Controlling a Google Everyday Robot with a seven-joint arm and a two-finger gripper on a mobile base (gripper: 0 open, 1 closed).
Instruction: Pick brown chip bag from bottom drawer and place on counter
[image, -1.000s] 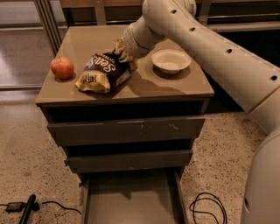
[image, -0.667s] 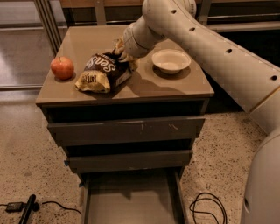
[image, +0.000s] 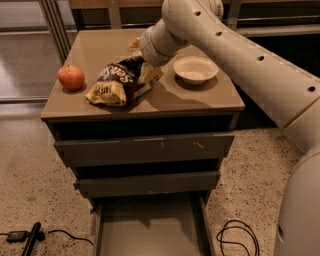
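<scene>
1. The gripper has opened wide since a second ago, and the upper end of the brown chip bag (image: 119, 80) has changed shape under it; the apple (image: 71, 77) and the white bowl (image: 196, 69) sit where they did.
2. That bag lies slumped on the counter (image: 200, 102), lettering up. Its lower tan end is near the front edge, but it is not hanging over.
3. At the bag's upper right end is the gripper (image: 146, 65), right against the crinkled foil and mostly hidden behind the wrist. The claw is open and has let go of the bag.
4. Left of the bag, with a gap between them, the apple stands close to the counter's left edge.
5. Right of the bag, past the gripper, the bowl sits apart from both.
6. Bare tan surface lies behind the bag toward the far edge. There is more in front of it to the right, out to the front corner.
7. From the bag, the arm runs up and off to the right, passing behind the bowl.
8. Below the bag, two grey drawer fronts (image: 145, 148) are closed. Under them the bottom drawer (image: 150, 232) is pulled out, showing a bare floor.
9. Lower right of the bag, a black cable (image: 237, 235) coils on the ground beside that drawer.
</scene>
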